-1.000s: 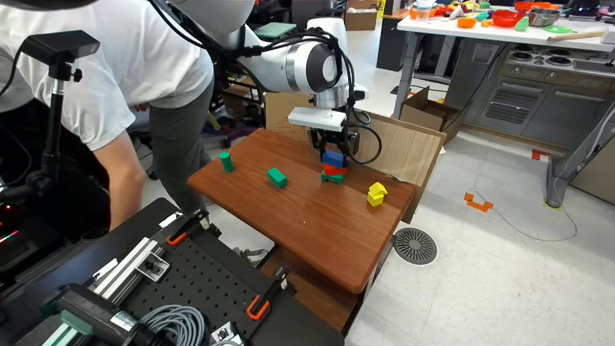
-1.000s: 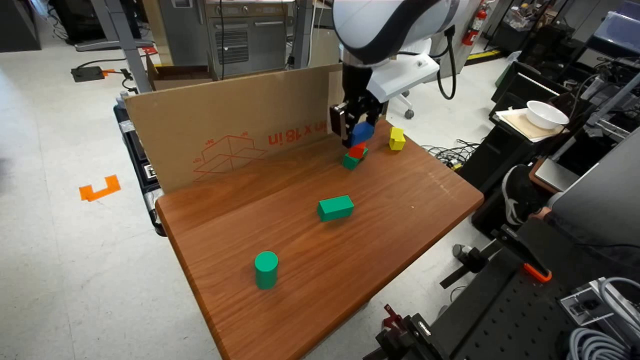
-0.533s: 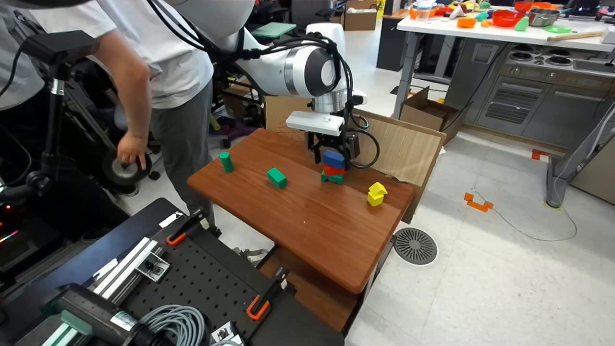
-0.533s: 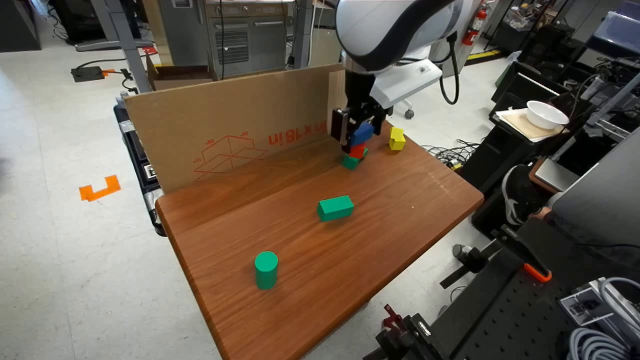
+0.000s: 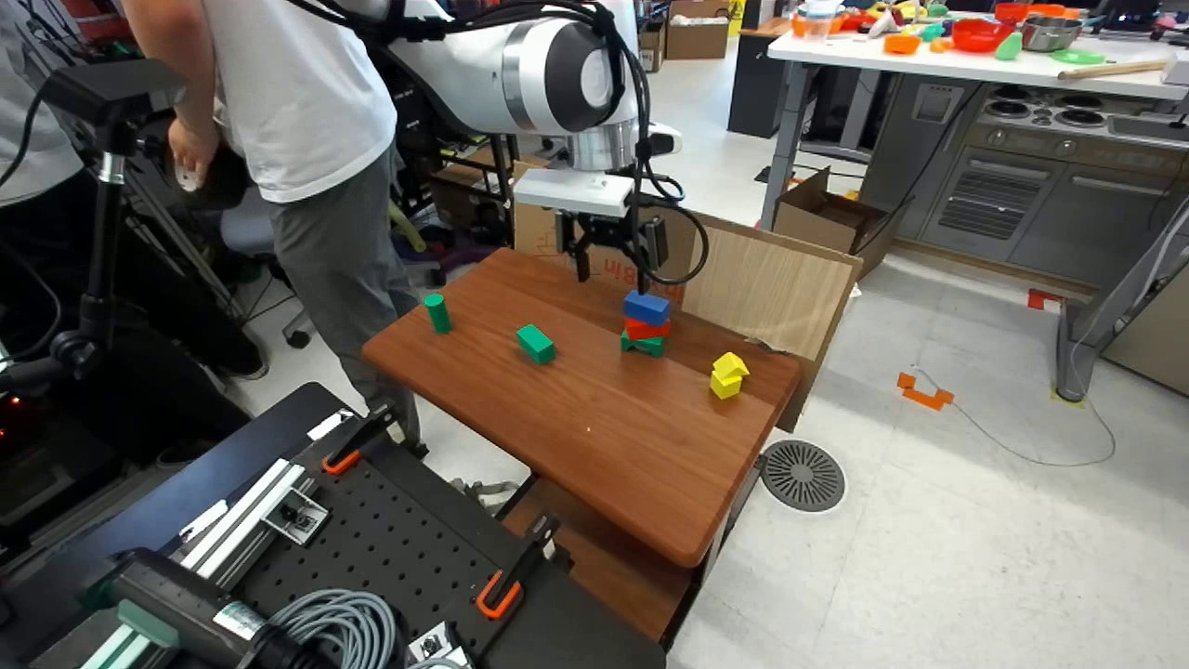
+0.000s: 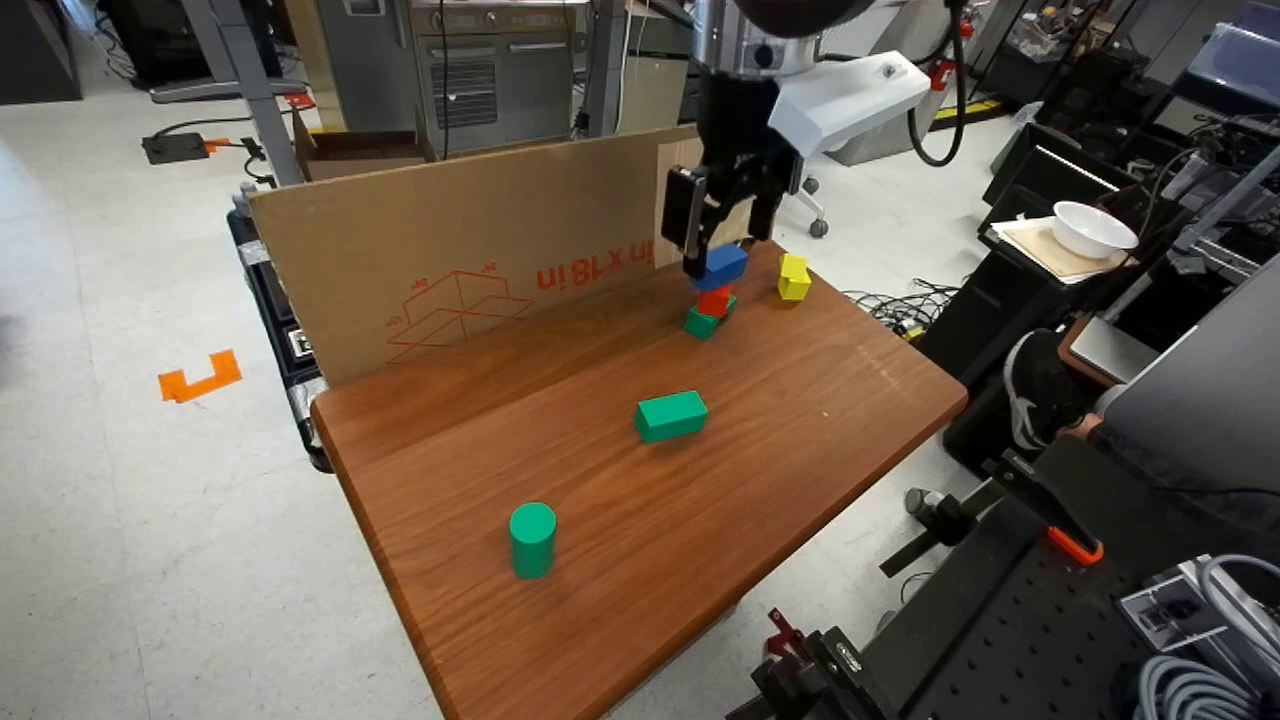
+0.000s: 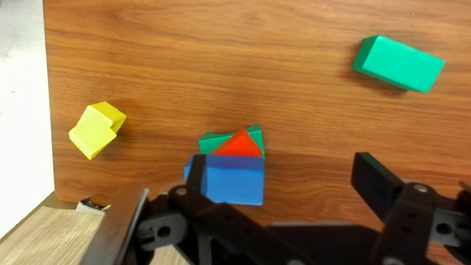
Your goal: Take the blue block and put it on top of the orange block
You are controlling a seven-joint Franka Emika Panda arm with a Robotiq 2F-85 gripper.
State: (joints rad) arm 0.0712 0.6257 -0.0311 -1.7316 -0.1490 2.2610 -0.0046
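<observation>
Room for a hand is left on the wooden tabletop [image 6: 460, 450] between the green cylinder [image 6: 533, 545] and the green rectangular block [image 6: 670, 417], and a wide lane between that block and a notched green block [image 5: 643, 343] on which the orange block [image 5: 647, 329] and, uppermost, the blue block [image 5: 646, 308] are piled. Behind these, passage is barred by an upright cardboard panel [image 6: 480, 230], while a gap is left between them and the stacked yellow blocks [image 5: 728, 375]. In the wrist view the blue block is partly covered by one finger [image 7: 197, 173] of the spread gripper [image 7: 281, 167]; whether they touch cannot be told.
</observation>
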